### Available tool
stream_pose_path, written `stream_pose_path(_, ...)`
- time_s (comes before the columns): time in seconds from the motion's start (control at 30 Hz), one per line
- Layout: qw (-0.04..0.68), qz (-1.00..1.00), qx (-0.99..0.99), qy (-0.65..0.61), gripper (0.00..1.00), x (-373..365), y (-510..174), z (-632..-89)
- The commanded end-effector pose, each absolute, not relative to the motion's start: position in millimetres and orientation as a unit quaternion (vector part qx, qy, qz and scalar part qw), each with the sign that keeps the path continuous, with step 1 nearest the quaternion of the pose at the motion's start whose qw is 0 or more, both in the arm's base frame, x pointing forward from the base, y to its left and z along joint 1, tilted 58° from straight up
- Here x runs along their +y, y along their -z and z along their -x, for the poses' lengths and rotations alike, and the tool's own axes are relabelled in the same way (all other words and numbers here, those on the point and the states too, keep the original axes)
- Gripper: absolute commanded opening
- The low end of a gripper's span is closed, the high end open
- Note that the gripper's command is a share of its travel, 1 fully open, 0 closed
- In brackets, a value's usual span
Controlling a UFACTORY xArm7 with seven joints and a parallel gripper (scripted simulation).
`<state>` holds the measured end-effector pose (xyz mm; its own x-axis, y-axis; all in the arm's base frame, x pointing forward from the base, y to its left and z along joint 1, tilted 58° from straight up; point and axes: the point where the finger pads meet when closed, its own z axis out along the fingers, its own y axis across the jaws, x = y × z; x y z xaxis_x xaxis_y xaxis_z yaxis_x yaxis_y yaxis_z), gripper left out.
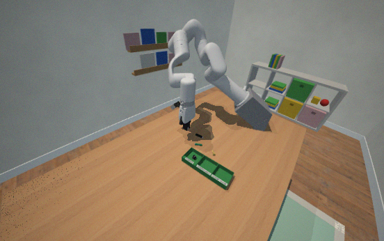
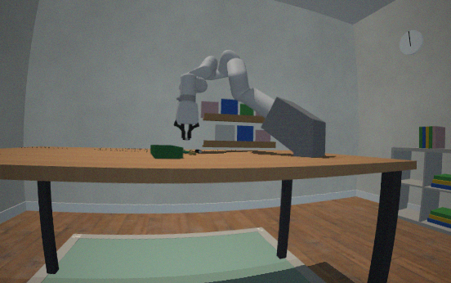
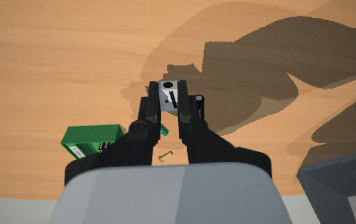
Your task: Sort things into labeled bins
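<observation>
My gripper (image 1: pixel 186 128) (image 2: pixel 186 137) is shut on a small silver pencil sharpener (image 3: pixel 168 106), a block with a dark round hole and a slanting dark slot. It holds it above the table. The green bin row (image 1: pixel 231 179) (image 2: pixel 165 152) (image 3: pixel 92 134) has three compartments with white labels too small to read. A small black thing (image 1: pixel 194 157) (image 3: pixel 104 147) lies in its left compartment in the top view. A black cylinder (image 1: pixel 198 135) with a silver end, a small green piece (image 1: pixel 198 144) (image 3: pixel 164 130) and a yellow screw-like thing (image 1: pixel 213 152) (image 3: pixel 165 156) lie on the table.
The arm's grey base block (image 1: pixel 254 111) (image 2: pixel 294 127) stands on the table at the right. Shadows of the arm fall around the black cylinder. Shelves with coloured boxes stand beyond the table and hang on the wall.
</observation>
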<state>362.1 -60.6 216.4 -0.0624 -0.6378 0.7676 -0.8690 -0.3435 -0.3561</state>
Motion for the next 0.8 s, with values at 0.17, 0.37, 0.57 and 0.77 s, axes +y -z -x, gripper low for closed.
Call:
stream_pose_path(0.17, 0.123, -0.674, -0.559, -0.467, 0.0, -55.1, -221.3, -358.8)
stream_pose_path(0.37, 0.123, -0.674, -0.559, -0.467, 0.0, -55.1, -221.3, -358.8)
stream_pose_path(0.57, 0.123, -0.674, -0.559, -0.467, 0.0, -60.3, -217.3, -362.3)
stream_pose_path(0.77, 0.123, -0.674, -0.559, -0.467, 0.0, -47.2, -207.6, -370.2)
